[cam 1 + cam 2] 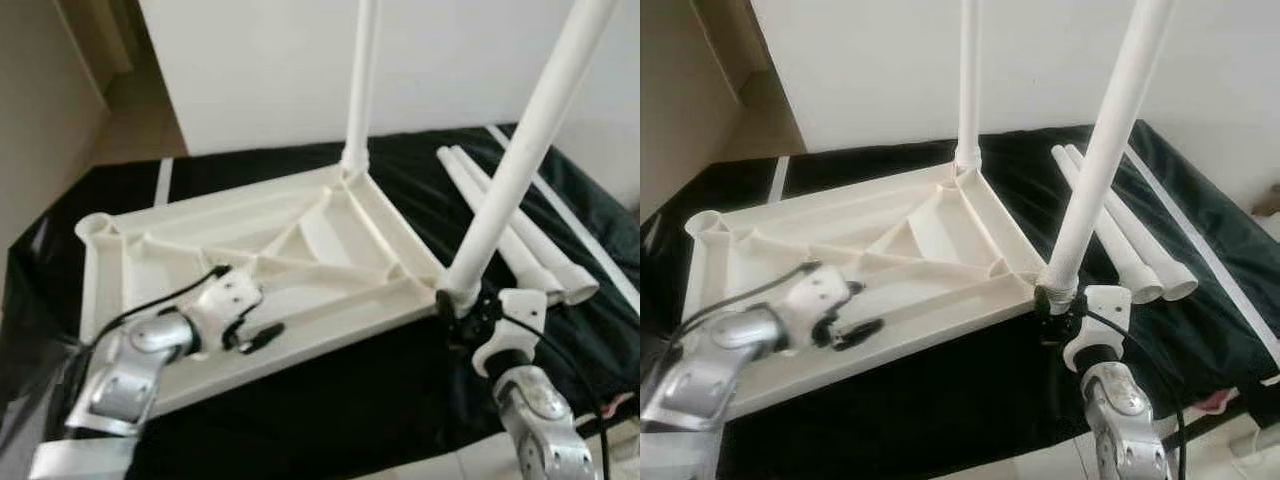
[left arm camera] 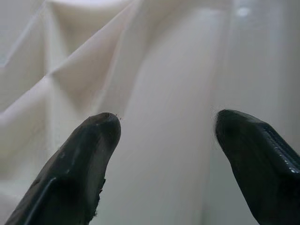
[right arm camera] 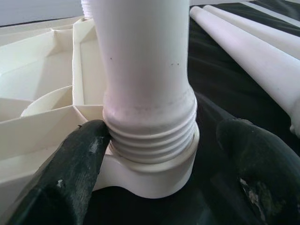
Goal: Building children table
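Tabletop (image 1: 250,240): white, upside down on black cloth (image 1: 330,410), two legs standing in corner sockets, two lying beside. Right gripper (image 1: 470,318): fingers spread around near leg (image 1: 520,150) at its threaded base. Left gripper (image 1: 255,335): open, moving just above tabletop's underside.

You are looking at a plain room in a home, set up as a spot for putting furniture together. A bare white wall (image 1: 250,70) stands behind, with a beige wall (image 1: 40,110) and tan floor (image 1: 135,120) off to your left. A black sheet (image 1: 330,400) is spread out as a work surface, carrying an upturned white plastic tabletop (image 1: 250,250) and loose white legs (image 1: 520,245).
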`<state>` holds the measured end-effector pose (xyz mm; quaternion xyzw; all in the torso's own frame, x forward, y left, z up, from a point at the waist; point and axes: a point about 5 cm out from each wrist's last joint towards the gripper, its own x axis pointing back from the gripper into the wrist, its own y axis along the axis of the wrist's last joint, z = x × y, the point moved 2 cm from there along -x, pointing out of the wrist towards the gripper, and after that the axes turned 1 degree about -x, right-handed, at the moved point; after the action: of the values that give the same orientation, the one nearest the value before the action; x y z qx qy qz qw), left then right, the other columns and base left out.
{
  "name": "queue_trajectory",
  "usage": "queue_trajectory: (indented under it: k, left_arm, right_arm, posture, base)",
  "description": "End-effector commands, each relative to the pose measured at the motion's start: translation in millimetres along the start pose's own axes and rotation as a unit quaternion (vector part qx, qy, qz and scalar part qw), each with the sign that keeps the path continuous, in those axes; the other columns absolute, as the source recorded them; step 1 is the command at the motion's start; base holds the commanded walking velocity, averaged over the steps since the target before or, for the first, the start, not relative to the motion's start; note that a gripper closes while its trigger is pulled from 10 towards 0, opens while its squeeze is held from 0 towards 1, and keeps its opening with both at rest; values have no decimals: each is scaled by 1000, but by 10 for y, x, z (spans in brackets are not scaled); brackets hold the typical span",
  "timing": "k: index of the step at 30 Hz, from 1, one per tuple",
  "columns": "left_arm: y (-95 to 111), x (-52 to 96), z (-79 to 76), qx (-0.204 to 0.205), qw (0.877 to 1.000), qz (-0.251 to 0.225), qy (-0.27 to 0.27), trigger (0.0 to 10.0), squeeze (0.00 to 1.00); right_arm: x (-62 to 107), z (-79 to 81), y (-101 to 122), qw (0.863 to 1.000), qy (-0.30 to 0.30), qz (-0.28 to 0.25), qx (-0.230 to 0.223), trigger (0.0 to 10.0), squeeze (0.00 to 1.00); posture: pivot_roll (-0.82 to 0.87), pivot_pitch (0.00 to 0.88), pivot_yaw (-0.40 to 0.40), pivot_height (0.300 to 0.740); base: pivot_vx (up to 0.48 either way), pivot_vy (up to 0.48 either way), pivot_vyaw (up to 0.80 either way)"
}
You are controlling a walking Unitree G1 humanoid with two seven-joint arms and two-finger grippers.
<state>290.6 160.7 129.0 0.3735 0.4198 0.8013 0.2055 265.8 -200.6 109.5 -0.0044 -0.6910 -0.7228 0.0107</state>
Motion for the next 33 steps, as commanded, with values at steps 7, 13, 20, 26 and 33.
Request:
queue_trajectory:
  k: [7,13,20,26,33]
  left_arm:
    - [-374,280,65,25,998,63,-17,10000,0]
    - [-466,289,-205,51,991,78,-92,10000,0]
    - [-576,298,-389,63,981,106,-147,10000,0]
    - [-533,306,-541,62,975,99,-189,10000,0]
    - [-89,61,-769,110,972,-1,-206,10000,0]
  right_arm:
    - [-20,113,-79,1000,14,7,-17,10000,0]
    - [-84,110,-69,1000,18,5,-15,10000,0]
    - [-196,85,-66,999,36,8,-3,10000,0]
    - [-273,117,-94,998,65,18,10,10000,0]
    - [-485,308,-190,987,148,43,38,10000,0]
  posture:
    - [-2,21,3,740]
    - [-6,17,4,740]
    - [-9,17,3,740]
    - [-6,15,-1,740]
    - [9,5,-9,740]
  base:
    - [0,0,0]
    - [0,0,0]
    - [0,0,0]
    - [0,0,0]
    - [0,0,0]
